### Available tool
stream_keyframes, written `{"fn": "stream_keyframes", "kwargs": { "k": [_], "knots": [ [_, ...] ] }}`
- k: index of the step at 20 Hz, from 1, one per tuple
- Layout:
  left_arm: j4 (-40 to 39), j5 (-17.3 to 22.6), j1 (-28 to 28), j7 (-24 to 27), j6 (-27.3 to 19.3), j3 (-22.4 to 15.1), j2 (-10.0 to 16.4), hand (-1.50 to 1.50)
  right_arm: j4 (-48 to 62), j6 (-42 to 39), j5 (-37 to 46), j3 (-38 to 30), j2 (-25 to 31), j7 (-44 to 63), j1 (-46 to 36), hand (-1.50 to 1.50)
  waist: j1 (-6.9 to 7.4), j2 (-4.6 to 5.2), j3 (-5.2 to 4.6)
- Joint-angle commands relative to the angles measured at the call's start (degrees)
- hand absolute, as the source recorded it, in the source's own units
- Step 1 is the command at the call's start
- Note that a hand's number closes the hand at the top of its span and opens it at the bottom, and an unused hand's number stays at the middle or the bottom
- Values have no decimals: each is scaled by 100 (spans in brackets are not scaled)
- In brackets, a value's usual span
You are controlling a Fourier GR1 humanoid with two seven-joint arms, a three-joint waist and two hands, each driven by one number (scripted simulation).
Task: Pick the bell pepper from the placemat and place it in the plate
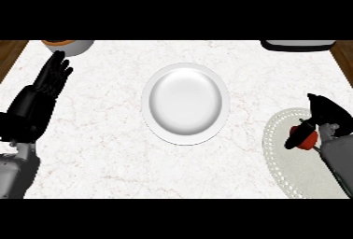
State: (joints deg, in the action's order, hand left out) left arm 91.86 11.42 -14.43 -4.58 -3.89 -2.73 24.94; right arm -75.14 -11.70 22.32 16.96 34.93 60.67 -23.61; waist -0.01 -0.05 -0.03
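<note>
**Status: right hand at bell pepper, over placemat**

**1. Edges and free room**
- The bench (103, 140) is white marble. A wooden strip (10, 51) borders it at the upper left, and another borders it at the upper right.
- The plate (185, 103) sits at the bench centre with nothing on it. Bare bench surrounds it on all sides.
- The placemat (286, 170) lies at the lower right, well apart from the plate, with a band of open bench between them.
- The left hand (50, 79) shows at the left edge, fingers straight and pointing up, at rest and touching nothing.

**2. Task item**
- The bell pepper (308, 139), red, is over the left part of the placemat.
- The right hand (328, 112) is at it, not yet closed round it.

**3. Hidden or cut off**
- The right hand covers part of the bell pepper.
- The view's right edge cuts off the placemat and the right forearm.
- A round container (67, 45) at the upper left and a dark-and-white object (298, 45) at the upper right are cut off at the top. Neither can be identified.
</note>
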Motion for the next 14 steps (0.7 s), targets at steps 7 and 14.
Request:
{"fn": "stream_keyframes", "kwargs": {
  "k": [7, 14],
  "knots": [
    [189, -227, -126, -318, 77, 146, -249, 0, 752, -168, 299, -343, -506, -154, 163, -150, 22, 8, 4],
    [-65, -436, -73, -12, 294, 303, -436, 0, 733, -508, 558, -584, -638, 26, 213, -150, 5, 4, 2]
  ]
}}
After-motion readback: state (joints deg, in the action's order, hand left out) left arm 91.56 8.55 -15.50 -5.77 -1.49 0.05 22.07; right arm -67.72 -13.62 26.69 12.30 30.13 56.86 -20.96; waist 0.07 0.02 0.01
